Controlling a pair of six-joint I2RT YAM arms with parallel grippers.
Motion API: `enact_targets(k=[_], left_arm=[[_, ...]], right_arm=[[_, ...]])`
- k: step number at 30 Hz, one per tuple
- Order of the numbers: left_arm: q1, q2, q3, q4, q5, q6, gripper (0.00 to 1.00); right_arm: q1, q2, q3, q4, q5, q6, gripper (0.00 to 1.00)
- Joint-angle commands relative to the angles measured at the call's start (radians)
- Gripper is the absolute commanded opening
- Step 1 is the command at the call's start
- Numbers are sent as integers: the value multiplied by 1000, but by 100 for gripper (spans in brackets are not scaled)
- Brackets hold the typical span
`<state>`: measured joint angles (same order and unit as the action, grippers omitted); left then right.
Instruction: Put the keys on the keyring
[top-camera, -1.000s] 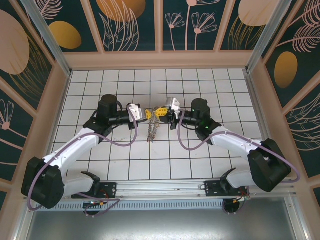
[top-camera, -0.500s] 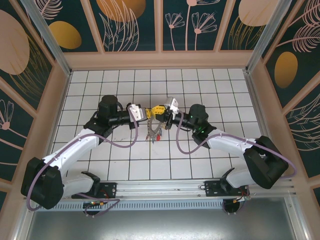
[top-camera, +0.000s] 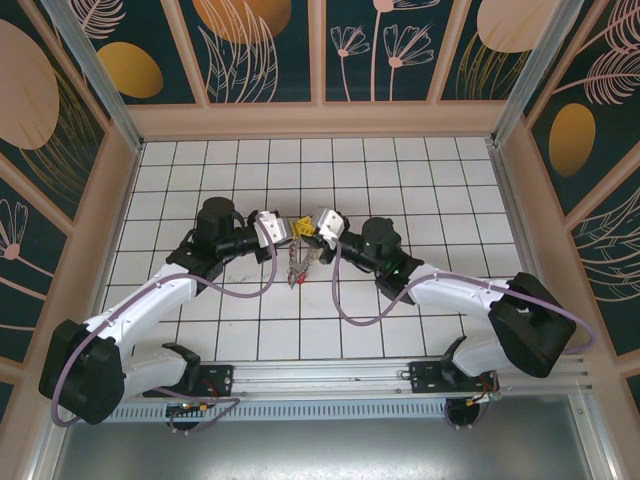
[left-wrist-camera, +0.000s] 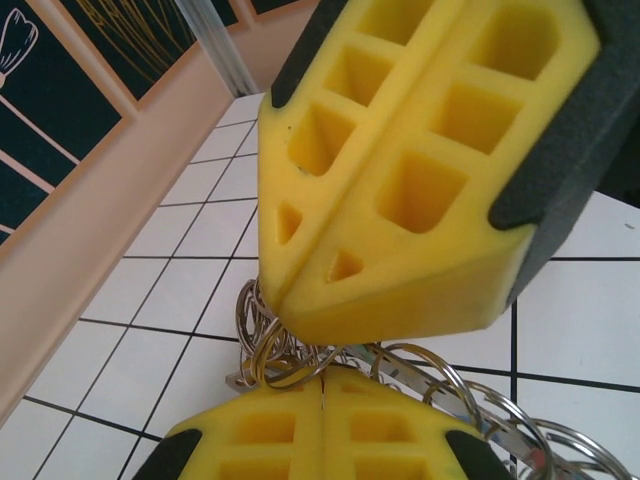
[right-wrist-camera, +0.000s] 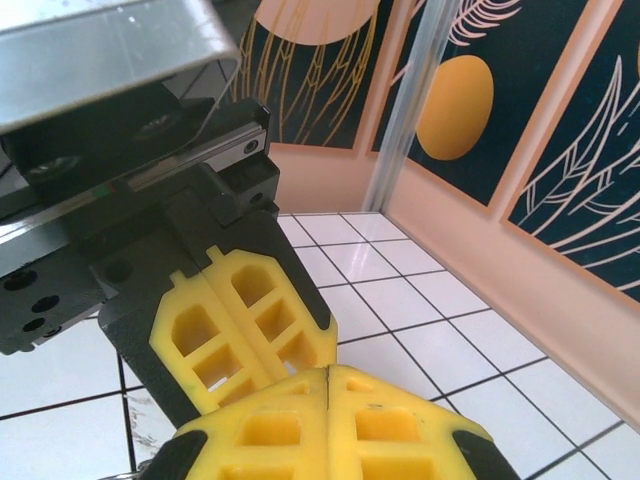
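Top view, tiled table (top-camera: 400, 170). The left gripper (top-camera: 283, 228) and the right gripper (top-camera: 309, 225) meet tip to tip near the table's centre. The keys (top-camera: 297, 268) trail from that meeting point toward 6 o'clock.

Change over the last second: the right arm has swung toward 9 o'clock, closing the gap to the left gripper. The bunch has shifted the same way and now lies drawn closer together. As a judgement, the two arms are working one joint on the bunch at close quarters, and threading is under way rather than finished.

Left wrist view: the left gripper (left-wrist-camera: 296, 312) is pressed fully shut, its tip nipping the small split rings (left-wrist-camera: 272, 345). The right gripper (left-wrist-camera: 322, 398) sits at 1 o'clock, also fully shut; what it pinches is hidden.

Right wrist view: the right gripper (right-wrist-camera: 328, 385) touches the left gripper (right-wrist-camera: 262, 335), which comes in from 10 o'clock.

Holders: the left gripper holds the rings, strung in a row with the keys on them. The keyring itself cannot be told apart within the bunch.
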<state>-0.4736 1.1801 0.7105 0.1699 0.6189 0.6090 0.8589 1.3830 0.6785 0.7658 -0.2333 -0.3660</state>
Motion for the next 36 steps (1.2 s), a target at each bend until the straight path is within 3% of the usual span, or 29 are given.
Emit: enact_targets(k=[1, 6, 11, 13, 24, 36], left_arm=[[-21, -33, 6, 73, 51, -36, 0], [-22, -25, 8, 117, 85, -78, 0], [-4, -48, -11, 138, 29, -98, 31], [25, -65, -10, 137, 47, -101, 34], [61, -43, 64, 10, 157, -57, 32], [61, 44, 93, 25, 321, -114, 30]], right_arm=[[17, -9, 22, 12, 96, -11, 0], [18, 3, -21, 190, 123, 128, 0], [-24, -13, -35, 211, -10, 149, 0], [-60, -22, -45, 218, -108, 172, 0], [-174, -55, -41, 205, -406, 213, 0], [-179, -35, -20, 204, -455, 213, 0]])
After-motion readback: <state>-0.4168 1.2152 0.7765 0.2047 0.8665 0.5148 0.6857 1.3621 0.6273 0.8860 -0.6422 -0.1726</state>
